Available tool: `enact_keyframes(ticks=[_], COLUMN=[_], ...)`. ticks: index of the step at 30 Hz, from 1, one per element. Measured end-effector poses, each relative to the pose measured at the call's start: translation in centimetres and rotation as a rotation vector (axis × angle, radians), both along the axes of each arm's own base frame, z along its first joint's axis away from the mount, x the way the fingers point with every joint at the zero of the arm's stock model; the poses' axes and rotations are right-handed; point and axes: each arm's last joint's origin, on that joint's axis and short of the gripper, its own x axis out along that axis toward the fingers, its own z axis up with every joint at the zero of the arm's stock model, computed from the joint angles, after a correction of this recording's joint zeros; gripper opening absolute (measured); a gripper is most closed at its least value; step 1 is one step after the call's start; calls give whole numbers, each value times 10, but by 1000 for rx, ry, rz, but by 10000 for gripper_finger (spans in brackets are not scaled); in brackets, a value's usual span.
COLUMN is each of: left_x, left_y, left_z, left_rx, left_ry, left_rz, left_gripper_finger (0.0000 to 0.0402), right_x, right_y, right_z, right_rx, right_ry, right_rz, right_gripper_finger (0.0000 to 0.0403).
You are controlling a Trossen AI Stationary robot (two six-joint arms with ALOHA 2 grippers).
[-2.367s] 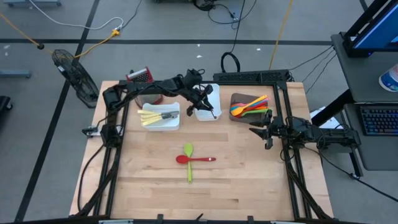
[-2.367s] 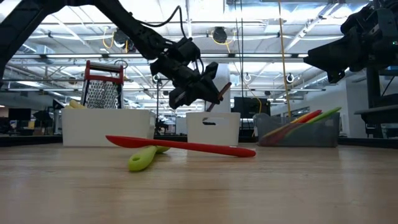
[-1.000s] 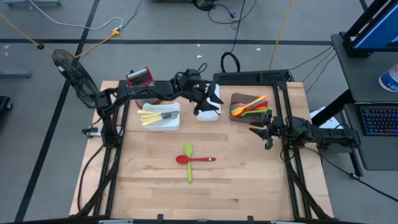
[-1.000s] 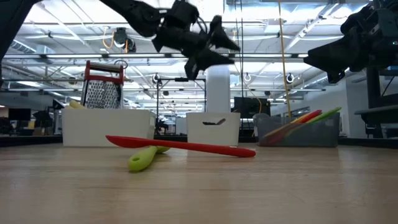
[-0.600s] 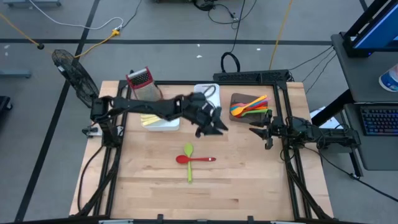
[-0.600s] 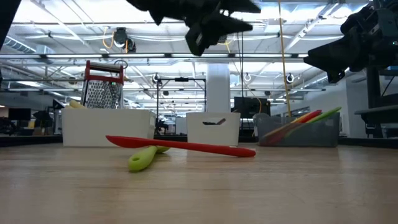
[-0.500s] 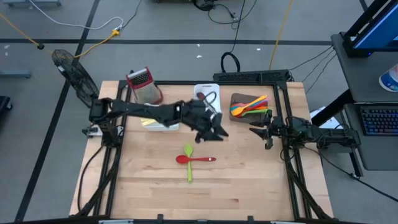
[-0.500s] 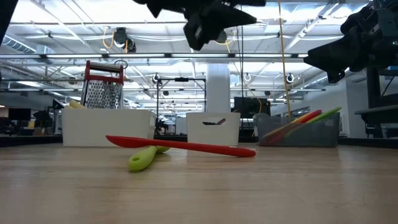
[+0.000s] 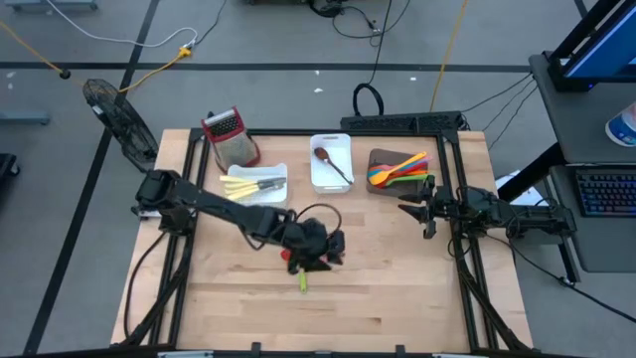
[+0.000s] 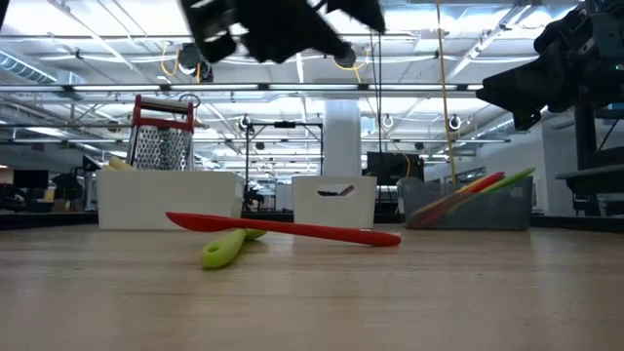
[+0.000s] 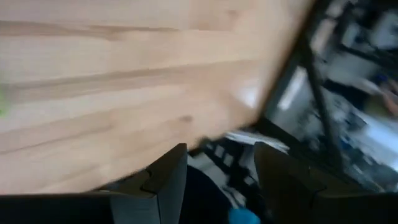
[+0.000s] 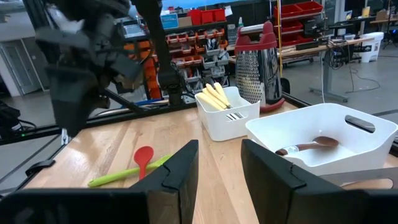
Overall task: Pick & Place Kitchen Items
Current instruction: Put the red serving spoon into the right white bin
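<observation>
Red spoon crosses green spatula at frame centre | long axis runs left-right | left hand directly above, spread, empty | right hand far right, parted, empty

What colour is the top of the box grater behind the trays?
Red, on the box grater; clearest in the right wrist view.

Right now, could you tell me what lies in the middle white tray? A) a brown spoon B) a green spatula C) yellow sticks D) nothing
A: a brown spoon lies alone in the middle white tray, seen from above and from the right wrist.
</observation>
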Motion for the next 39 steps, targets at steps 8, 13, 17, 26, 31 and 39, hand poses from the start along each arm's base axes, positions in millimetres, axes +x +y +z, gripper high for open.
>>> enact_keyframes(ticks=[8,13,17,26,31,39], left_x=[-19,-21,-20,-18,-13,-7], left_y=[-17,-16,-12,-7,-8,-10], left_z=[-14,-15,-15,-15,-10,-21], left_rx=[174,189,203,160,130,83], left_ry=[158,184,181,193,118,130], left_rz=[59,74,69,140,226,378], left_gripper_finger=[191,191,191,191,191,191], right_x=[0,0,0,0,0,0], right_y=[0,0,0,0,0,0], right_z=[0,0,0,0,0,0], right_rx=[0,0,0,0,0,0], right_ry=[0,0,0,0,0,0], right_rz=[0,0,0,0,0,0], right_gripper_finger=[114,114,114,114,114,114])
